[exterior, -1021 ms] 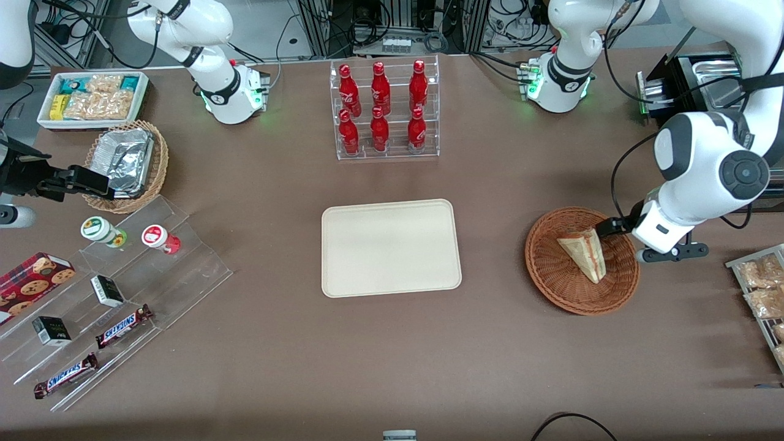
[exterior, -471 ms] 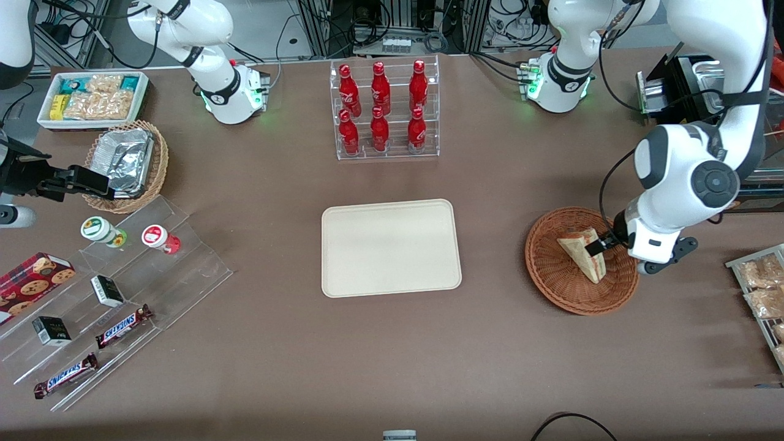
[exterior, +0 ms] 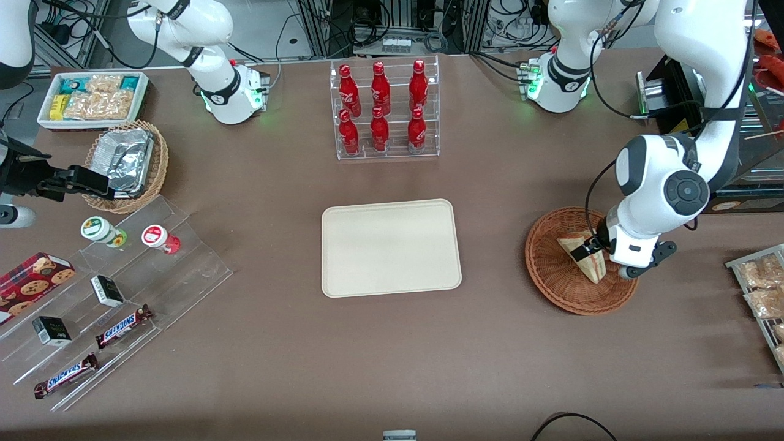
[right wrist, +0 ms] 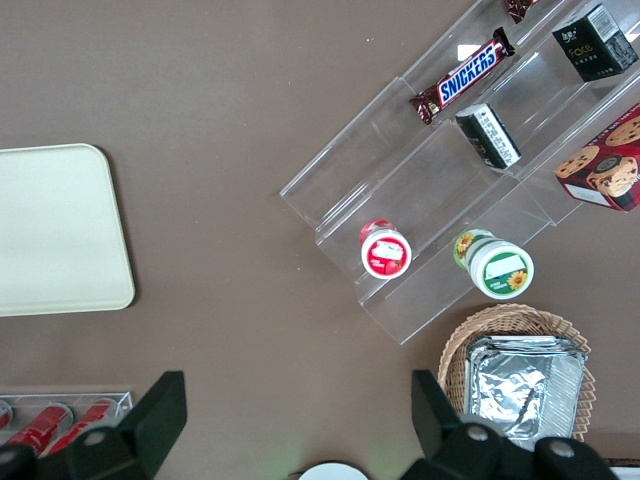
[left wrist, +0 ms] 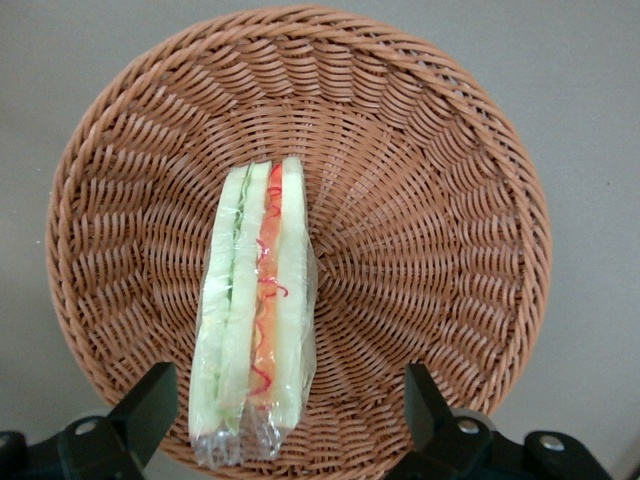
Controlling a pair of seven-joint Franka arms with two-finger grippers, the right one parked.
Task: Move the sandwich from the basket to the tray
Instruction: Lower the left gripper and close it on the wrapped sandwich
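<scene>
We note the left gripper (exterior: 587, 248) now over the sandwich (exterior: 588, 262) in the basket (exterior: 551, 269), having moved in from the basket's rim; its fingers (left wrist: 150, 405) now straddle the wedge, spread wide.

i work in a robotics lab staged as a snack shop; cable-strung equipment racks (exterior: 392, 24) edge my brown table (exterior: 392, 355); clear acrylic racks (exterior: 387, 107) display cola bottles (exterior: 380, 89) and snickers bars (exterior: 122, 326).

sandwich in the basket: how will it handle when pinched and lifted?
Sandwich looks soft: pale bread layers would probably squash under a hard pinch. Its clear wrap may be slippery. Likely light. The gripper is open astride it, above the basket.
</scene>
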